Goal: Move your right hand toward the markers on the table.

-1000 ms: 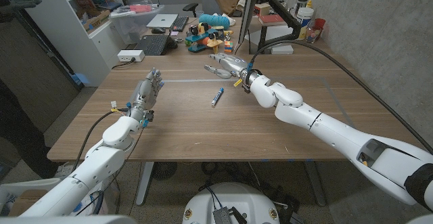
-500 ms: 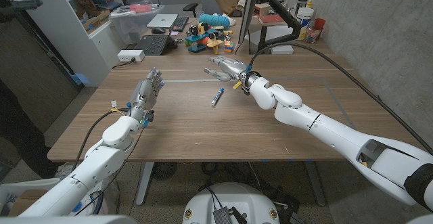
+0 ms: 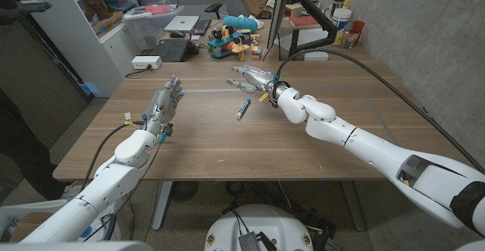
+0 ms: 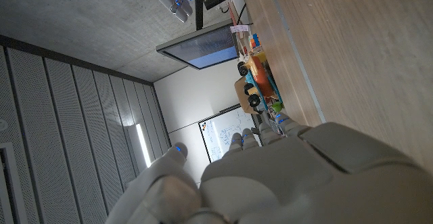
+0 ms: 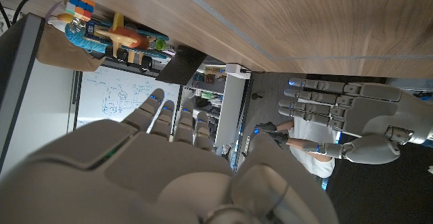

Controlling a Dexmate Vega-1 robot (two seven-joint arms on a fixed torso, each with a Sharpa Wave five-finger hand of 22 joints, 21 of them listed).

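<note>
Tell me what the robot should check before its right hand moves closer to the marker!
1. Marker in sight, lying alone on the table: ok.
2. Right hand holds nothing, fingers apart: ok.
3. Right hand at the marker: not ok, it sits a little farther back on the table.
4. Path between right hand and marker free of things: ok.
5. Left hand out of the way, off to the marker's left: ok.
6. Only one marker in sight: ok.
</note>
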